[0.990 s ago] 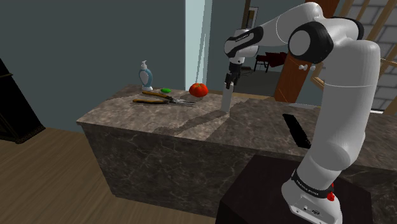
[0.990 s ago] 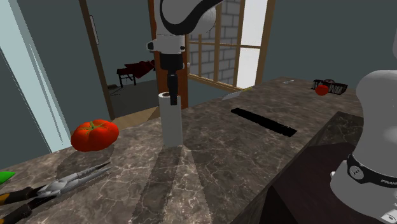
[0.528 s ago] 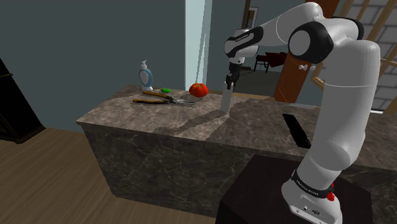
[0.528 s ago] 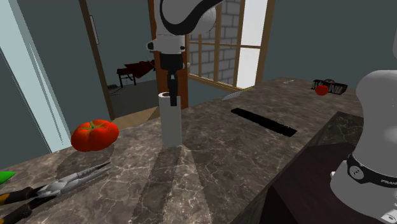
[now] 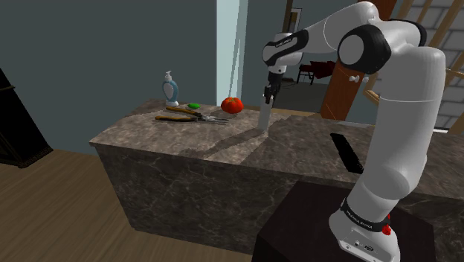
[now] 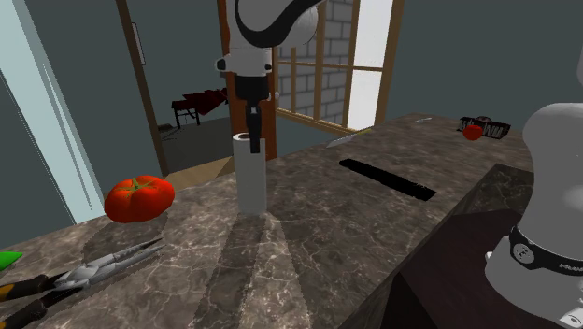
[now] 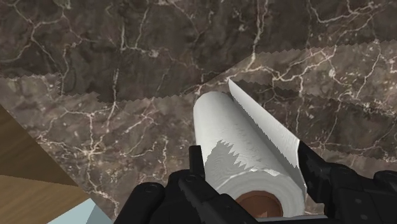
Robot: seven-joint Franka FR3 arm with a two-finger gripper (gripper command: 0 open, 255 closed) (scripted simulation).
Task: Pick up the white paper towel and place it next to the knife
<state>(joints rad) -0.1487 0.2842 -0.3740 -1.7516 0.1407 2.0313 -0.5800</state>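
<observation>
A dark, white-veined marble counter (image 5: 186, 141) spans the room, and its front face is clad in the same stone. A wood plank floor (image 5: 52, 208) lies below it. The wall (image 5: 89, 45) behind is flat blue-grey, broken by a pale blue vertical panel (image 5: 229, 45). A black piece of furniture (image 5: 15, 119) stands at the shoulder view's left edge. In the second exterior view, a wood-framed window (image 6: 327, 67) shows pale brickwork (image 6: 342, 21) beyond. A doorway (image 6: 187, 65) opens onto a dim space holding a dark-red bench (image 6: 201, 100).
</observation>
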